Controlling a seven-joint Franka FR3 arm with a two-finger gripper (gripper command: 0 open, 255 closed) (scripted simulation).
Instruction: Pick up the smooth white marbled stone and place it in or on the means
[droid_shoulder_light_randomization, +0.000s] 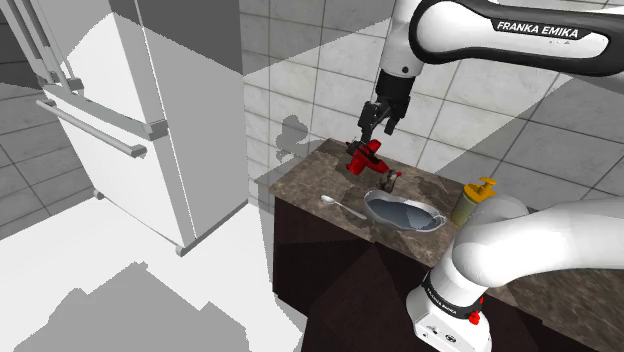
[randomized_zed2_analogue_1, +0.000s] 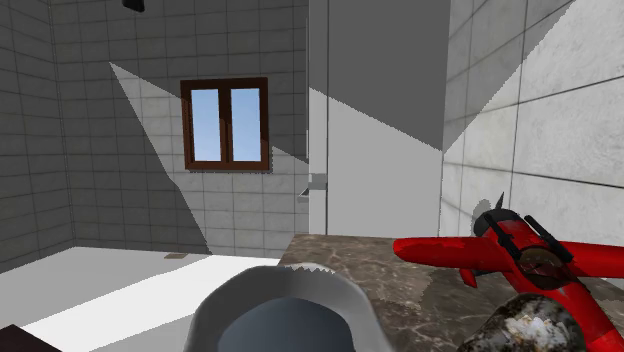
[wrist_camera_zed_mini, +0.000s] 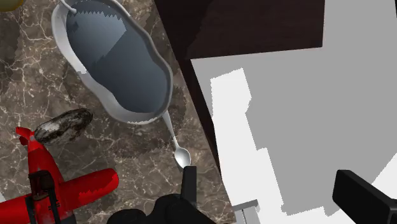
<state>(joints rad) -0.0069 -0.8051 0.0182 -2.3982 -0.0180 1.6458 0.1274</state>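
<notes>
A mottled grey-and-white oval stone (wrist_camera_zed_mini: 62, 125) lies on the dark marbled counter (wrist_camera_zed_mini: 127, 159), between a grey bowl (wrist_camera_zed_mini: 118, 63) and a red toy plane (wrist_camera_zed_mini: 63, 191). In the second exterior view the stone (randomized_zed2_analogue_1: 525, 322) sits just in front of the plane (randomized_zed2_analogue_1: 510, 255), to the right of the bowl (randomized_zed2_analogue_1: 280, 310). My gripper (droid_shoulder_light_randomization: 378, 128) hangs above the plane (droid_shoulder_light_randomization: 367, 157), well off the counter. It is open with nothing between its fingers (wrist_camera_zed_mini: 189, 181), and it (wrist_camera_zed_mini: 273, 191) looks down past the counter's edge, away from the stone.
A metal spoon (wrist_camera_zed_mini: 178, 149) lies by the bowl's rim near the counter edge. A yellow bottle (droid_shoulder_light_randomization: 472, 200) stands beyond the bowl (droid_shoulder_light_randomization: 400, 210). A tall white fridge (droid_shoulder_light_randomization: 140, 120) stands at the shoulder view's left, with tiled wall behind the counter.
</notes>
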